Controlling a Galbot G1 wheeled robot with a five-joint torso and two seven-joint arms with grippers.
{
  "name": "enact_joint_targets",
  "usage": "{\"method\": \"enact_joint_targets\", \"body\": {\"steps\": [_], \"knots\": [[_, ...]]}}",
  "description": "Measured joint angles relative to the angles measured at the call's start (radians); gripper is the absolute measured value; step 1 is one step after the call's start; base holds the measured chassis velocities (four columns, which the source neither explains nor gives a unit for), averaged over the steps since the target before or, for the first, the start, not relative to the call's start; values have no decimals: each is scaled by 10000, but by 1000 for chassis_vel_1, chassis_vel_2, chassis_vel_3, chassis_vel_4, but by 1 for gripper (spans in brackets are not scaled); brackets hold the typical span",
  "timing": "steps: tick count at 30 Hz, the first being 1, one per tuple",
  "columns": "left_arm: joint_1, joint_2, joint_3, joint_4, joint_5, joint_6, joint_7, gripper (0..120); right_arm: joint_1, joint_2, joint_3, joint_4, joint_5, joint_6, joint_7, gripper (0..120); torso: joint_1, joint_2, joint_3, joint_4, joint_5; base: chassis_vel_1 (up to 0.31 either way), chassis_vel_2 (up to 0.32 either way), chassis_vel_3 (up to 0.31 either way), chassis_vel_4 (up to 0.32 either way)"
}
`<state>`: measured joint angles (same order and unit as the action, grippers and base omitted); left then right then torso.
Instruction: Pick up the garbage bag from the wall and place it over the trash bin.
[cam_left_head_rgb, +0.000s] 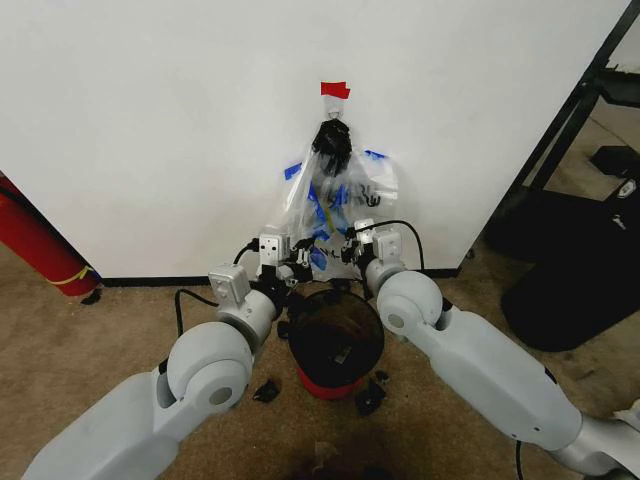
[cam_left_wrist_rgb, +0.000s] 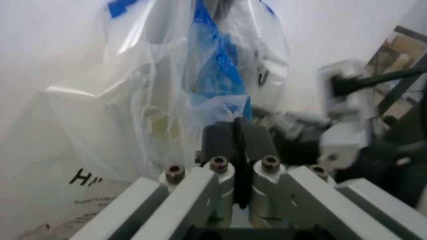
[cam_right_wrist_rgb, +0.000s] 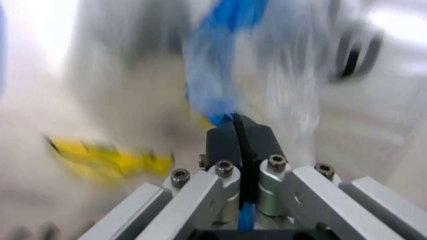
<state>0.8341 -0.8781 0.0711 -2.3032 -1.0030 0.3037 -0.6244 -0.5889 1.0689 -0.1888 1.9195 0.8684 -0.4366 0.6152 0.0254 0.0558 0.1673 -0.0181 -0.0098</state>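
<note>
Head view puts the garbage bag (cam_left_head_rgb: 335, 215) just above the centre of the frame, hanging flat against the wall (cam_left_head_rgb: 160, 120) from a dark gathered bunch at its top, with a small piece of red tape (cam_left_head_rgb: 335, 90) stuck just above that bunch. The bag is see-through with blue trim near its upper corners and down its middle. Directly below it, in the lower centre of the frame, stands the trash bin (cam_left_head_rgb: 335, 345), dark inside with a red lower body, on the brown carpet (cam_left_head_rgb: 120, 330).

Both arms reach up from the bottom of the frame to the bag's lower edge. The left gripper (cam_left_head_rgb: 297, 268) sits at the bag's lower left part, the right gripper (cam_left_head_rgb: 348, 250) at its lower right, and the bin's rim lies between and just beneath them. In the left wrist view, the left gripper's (cam_left_wrist_rgb: 238, 135) dark fingers are pressed together on a fold of blue-edged plastic, with black print visible on the film at the lower left. In the right wrist view, the right gripper's (cam_right_wrist_rgb: 238, 132) fingers are likewise closed, with a strip of blue plastic running between them; a yellow mark shows blurred at the left.

A red cylinder (cam_left_head_rgb: 35, 240) leans at the left edge of the head view.
</note>
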Motion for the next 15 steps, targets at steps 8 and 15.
{"method": "enact_joint_targets", "body": {"steps": [8,15], "knots": [[347,518,-514,-332,-69,-304,170,0,-1495,-266,1290,901,-940,2065,-1377,0,-1,1,-1,-2,2,0,0,0,0],[1826,336,-1185,-709,531,-522,223,0,-2927,-487,1976,1673,-1373,2945,-1957,0,-1,0,-1,3,-1,0,0,0,0]]}}
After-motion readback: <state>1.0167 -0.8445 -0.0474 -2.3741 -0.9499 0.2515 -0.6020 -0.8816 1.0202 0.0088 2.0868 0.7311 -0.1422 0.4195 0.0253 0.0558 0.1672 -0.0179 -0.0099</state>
